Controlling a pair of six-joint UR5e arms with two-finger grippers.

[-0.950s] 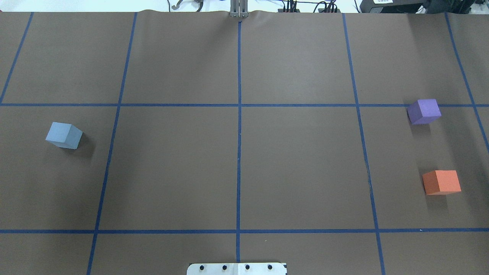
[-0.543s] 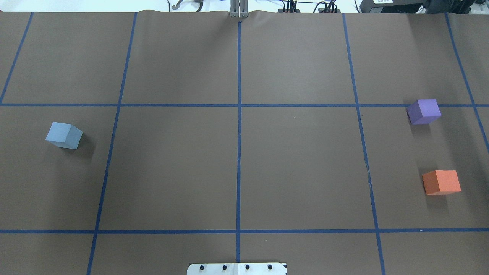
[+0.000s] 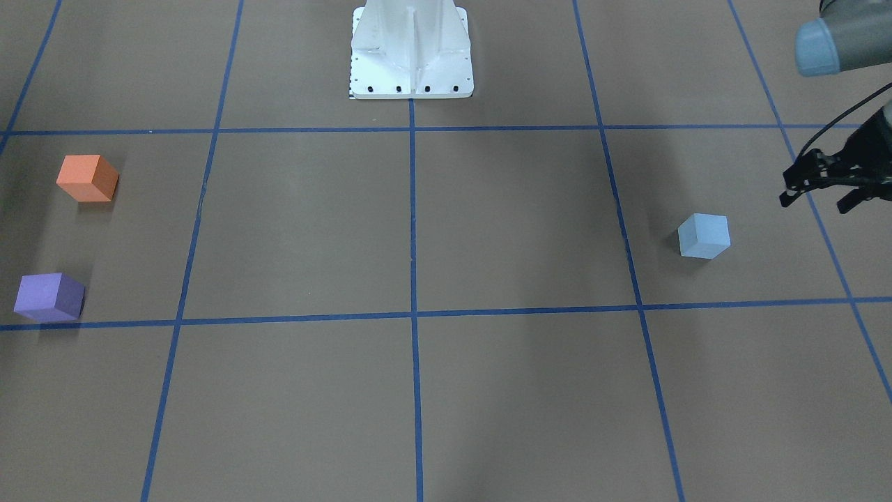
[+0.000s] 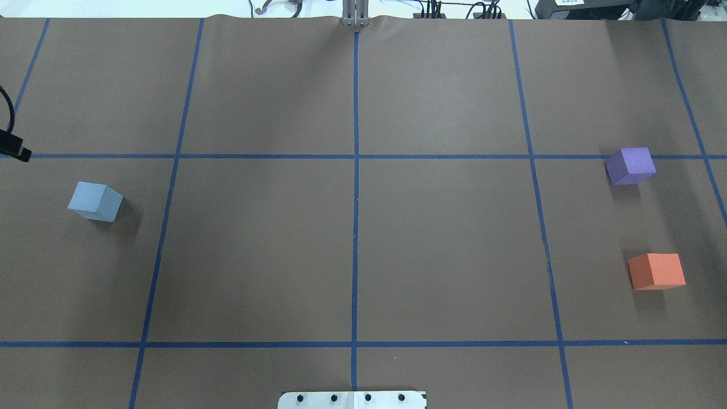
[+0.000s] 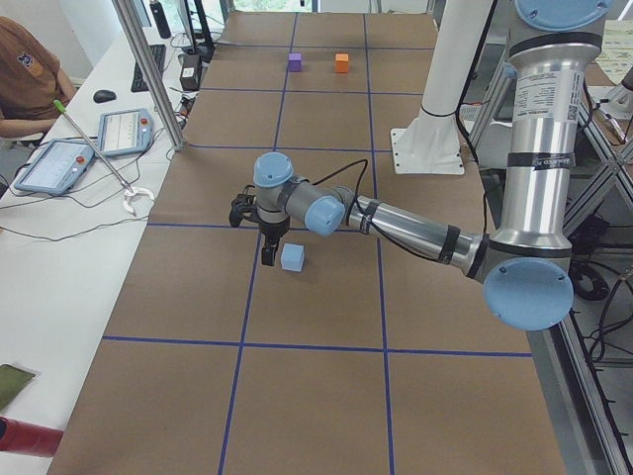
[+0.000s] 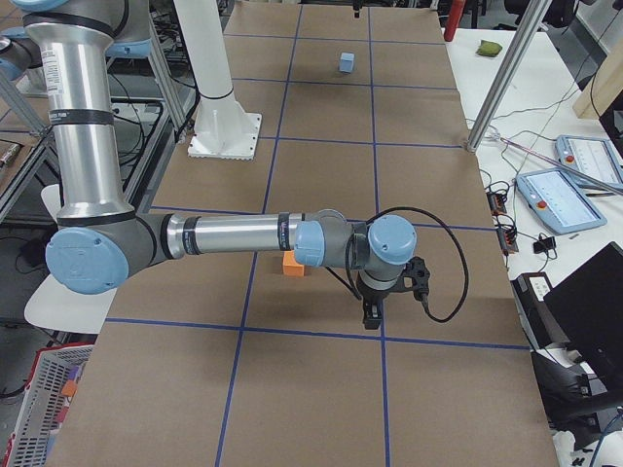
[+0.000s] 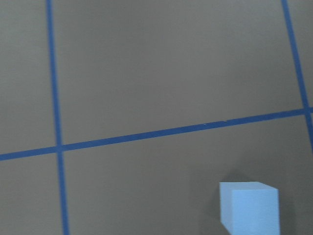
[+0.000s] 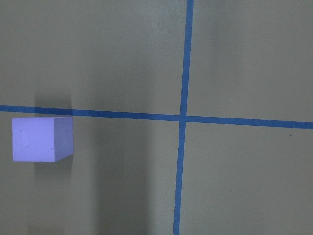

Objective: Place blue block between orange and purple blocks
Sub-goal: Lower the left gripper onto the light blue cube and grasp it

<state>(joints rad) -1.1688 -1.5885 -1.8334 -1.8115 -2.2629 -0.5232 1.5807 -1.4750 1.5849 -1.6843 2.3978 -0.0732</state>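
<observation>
The light blue block [image 3: 704, 237] sits on the brown table on my left side; it also shows in the overhead view [image 4: 95, 201] and at the bottom of the left wrist view [image 7: 252, 208]. My left gripper [image 3: 817, 199] hovers open and empty beside it, toward the table's end, apart from it. The purple block [image 4: 630, 165] and the orange block [image 4: 656, 271] stand apart at the far right, with a gap between them. My right gripper [image 6: 375, 309] shows only in the exterior right view, near the orange block [image 6: 294, 264]; it is open.
The white robot base [image 3: 411, 49] stands at the table's near middle edge. Blue tape lines [image 4: 355, 227] divide the brown table into squares. An operator [image 5: 25, 79] and tablets [image 5: 124, 129] are at a side table.
A dark part of my left gripper has come into the overhead view at the left edge. The three blocks have not moved.
</observation>
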